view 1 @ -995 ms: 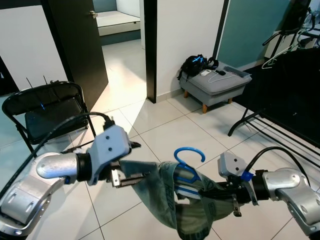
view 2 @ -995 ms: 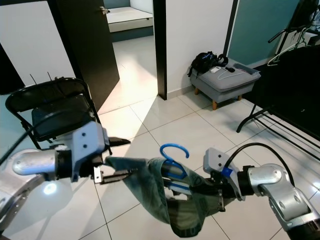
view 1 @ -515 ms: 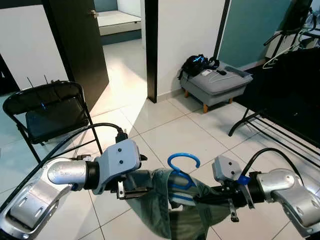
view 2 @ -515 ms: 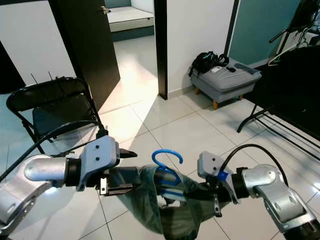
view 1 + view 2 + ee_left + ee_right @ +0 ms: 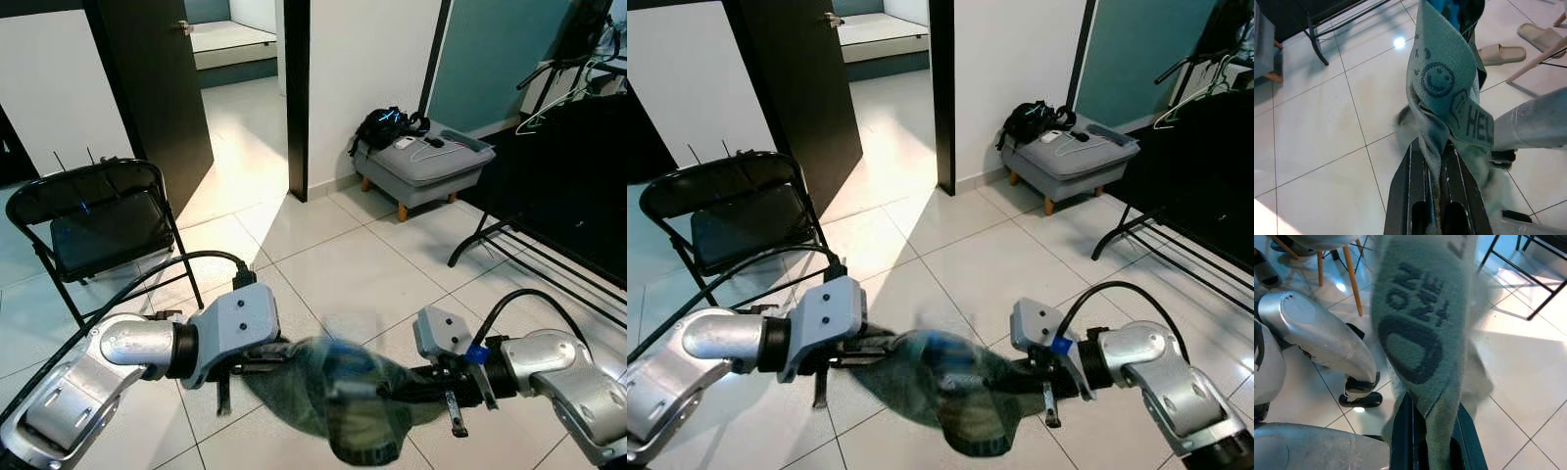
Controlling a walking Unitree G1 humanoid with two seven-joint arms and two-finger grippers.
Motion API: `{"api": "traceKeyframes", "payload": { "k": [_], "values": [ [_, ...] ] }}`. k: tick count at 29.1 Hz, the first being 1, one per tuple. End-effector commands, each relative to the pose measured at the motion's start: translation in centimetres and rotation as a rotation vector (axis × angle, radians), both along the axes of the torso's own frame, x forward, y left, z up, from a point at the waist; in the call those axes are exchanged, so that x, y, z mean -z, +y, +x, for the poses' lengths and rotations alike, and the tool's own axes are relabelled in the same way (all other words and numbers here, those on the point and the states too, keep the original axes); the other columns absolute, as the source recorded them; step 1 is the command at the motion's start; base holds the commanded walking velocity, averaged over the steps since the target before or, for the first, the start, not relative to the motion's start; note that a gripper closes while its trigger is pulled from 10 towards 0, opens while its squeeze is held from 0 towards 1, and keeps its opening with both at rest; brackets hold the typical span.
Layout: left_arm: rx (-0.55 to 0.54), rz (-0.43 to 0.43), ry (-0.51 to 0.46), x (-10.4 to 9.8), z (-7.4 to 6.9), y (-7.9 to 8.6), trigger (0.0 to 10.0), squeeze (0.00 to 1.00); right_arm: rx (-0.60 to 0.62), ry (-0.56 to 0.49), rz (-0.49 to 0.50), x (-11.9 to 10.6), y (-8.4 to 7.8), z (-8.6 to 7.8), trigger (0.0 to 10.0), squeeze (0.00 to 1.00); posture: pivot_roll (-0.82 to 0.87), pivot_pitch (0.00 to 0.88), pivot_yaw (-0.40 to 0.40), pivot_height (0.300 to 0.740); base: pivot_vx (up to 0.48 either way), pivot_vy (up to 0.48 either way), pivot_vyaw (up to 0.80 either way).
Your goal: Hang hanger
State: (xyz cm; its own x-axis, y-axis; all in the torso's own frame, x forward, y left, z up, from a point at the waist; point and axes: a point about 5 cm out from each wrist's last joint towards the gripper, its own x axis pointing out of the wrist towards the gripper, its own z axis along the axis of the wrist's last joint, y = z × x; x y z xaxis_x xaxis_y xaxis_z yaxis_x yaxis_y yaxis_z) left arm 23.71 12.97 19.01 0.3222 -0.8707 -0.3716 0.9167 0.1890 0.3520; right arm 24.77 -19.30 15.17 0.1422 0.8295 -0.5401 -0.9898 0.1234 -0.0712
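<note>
Two claws, left claw, right claw, pinching green garment between

Both arms are rounded silver shells with grey-white boxy wrist housings dotted with small screws, black cables looping from each, a blue collar at the right wrist, ending in long black ridged fingers.

The left gripper has closed in toward the right gripper. Between their fingers the green cloth has bunched into a blurred lump, swallowing the blue hanger.
</note>
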Motion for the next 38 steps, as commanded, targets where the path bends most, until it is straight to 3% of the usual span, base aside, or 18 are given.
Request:
{"api": "traceKeyframes", "payload": {
  "k": [1, 7, 8, 9, 10, 12, 14, 20, 24, 27, 30, 32, 33, 35, 36, 37, 38],
  "values": [
    [-0.002, -0.003, 0.027, 0.2, -0.1, 0.1, 0.0, 0.0, -0.039, -0.008, 0.027, -0.3, 0.9, -0.2, 0.0, 0.0, 0.03, 0.0, 0.012, 0.735, 0.0, 0.0, 0.0],
    [0.003, -0.022, 0.04, 0.2, -0.1, 0.0, 0.0, 0.0, -0.029, -0.014, 0.03, -0.1, 1.0, -0.1, 0.0, 0.0, 0.03, 0.0, 0.011, 0.735, 0.0, 0.0, 0.0],
    [0.002, -0.029, 0.045, 0.3, -0.1, 0.0, 0.0, 0.0, 0.011, -0.021, 0.039, -0.1, 1.0, 0.3, 10.0, 0.0, 0.03, 0.0, 0.011, 0.735, 0.0, 0.0, 0.0],
    [0.002, -0.029, 0.045, 0.3, -0.1, 0.0, 0.0, 0.0, 0.011, -0.021, 0.039, -0.1, 1.0, 0.3, 10.0, 0.0, 0.03, 0.0, 0.011, 0.735, 0.0, 0.0, 0.0],
    [-0.007, -0.043, 0.051, 0.4, -0.1, 0.0, 0.0, 0.0, 0.052, -0.029, 0.048, 0.0, 1.0, 0.7, 10.0, 1.0, 0.03, 0.0, 0.012, 0.735, 0.0, 0.0, 0.0],
    [-0.007, -0.043, 0.051, 0.4, -0.1, 0.0, 0.0, 0.0, 0.052, -0.029, 0.048, 0.0, 1.0, 0.7, 10.0, 1.0, 0.03, 0.0, 0.012, 0.735, 0.0, 0.0, 0.0],
    [-0.066, -0.08, 0.077, 1.0, 0.2, 0.7, 0.0, 0.0, 0.158, -0.049, 0.091, 0.2, 0.4, 1.6, 10.0, 1.0, 0.03, 0.0, 0.01, 0.735, 0.0, 0.0, 0.0],
    [-0.139, -0.119, 0.106, 1.9, 0.4, 1.5, 0.0, 0.0, 0.237, -0.058, 0.138, 0.3, -0.4, 2.0, 10.0, 1.0, 0.03, 0.0, 0.009, 0.735, 0.0, 0.0, 0.0],
    [-0.399, -0.205, 0.203, 6.0, 0.2, 4.7, 0.0, 0.0, 0.444, -0.049, 0.322, 0.2, -3.3, 2.0, 10.0, 1.0, 0.03, 0.0, 0.014, 0.735, 0.0, 0.0, 0.0],
    [-0.441, -0.209, 0.216, 6.7, 0.0, 5.2, 0.0, 0.0, 0.47, -0.05, 0.353, 0.2, -3.8, 1.9, 10.0, 1.0, 0.03, 0.0, 0.014, 0.735, 0.0, 0.0, 0.0],
    [-0.599, -0.235, 0.223, 8.8, -0.1, 7.0, 0.0, 0.0, 0.693, -0.126, 0.446, 0.2, -5.8, 2.9, 10.0, 1.0, 0.02, 0.0, 0.016, 0.735, 0.0, 0.0, 0.0],
    [-0.599, -0.235, 0.223, 8.8, -0.1, 7.0, 0.0, 0.0, 0.693, -0.126, 0.446, 0.2, -5.8, 2.9, 10.0, 1.0, 0.02, 0.0, 0.016, 0.735, 0.0, 0.0, 0.0],
    [-0.652, -0.251, 0.224, 9.5, -0.1, 7.4, 0.0, 0.0, 0.817, -0.155, 0.452, 0.7, -6.6, 3.5, 10.0, 0.0, 0.02, 0.0, 0.016, 0.735, 0.0, 0.0, 0.0],
    [-0.652, -0.251, 0.224, 9.5, -0.1, 7.4, 0.0, 0.0, 0.817, -0.155, 0.452, 0.7, -6.6, 3.5, 10.0, 0.0, 0.02, 0.0, 0.016, 0.735, 0.0, 0.0, 0.0],
    [-0.725, -0.264, 0.208, 10.1, 0.1, 7.9, 0.0, 0.0, 0.961, -0.139, 0.457, 1.8, -7.3, 4.0, 10.0, 0.0, 0.02, 0.0, 0.016, 0.735, 0.0, 0.0, 0.0],
    [-0.725, -0.264, 0.208, 10.1, 0.1, 7.9, 0.0, 0.0, 0.961, -0.139, 0.457, 1.8, -7.3, 4.0, 10.0, 0.0, 0.02, 0.0, 0.016, 0.735, 0.0, 0.0, 0.0],
    [-0.824, -0.341, 0.181, 10.4, 0.5, 8.0, 10.0, 0.0, 1.118, -0.081, 0.436, 4.2, -7.8, 3.9, 10.0, 0.0, 0.02, 0.0, 0.011, 0.735, 0.0, 0.0, -0.8]
  ]
}}
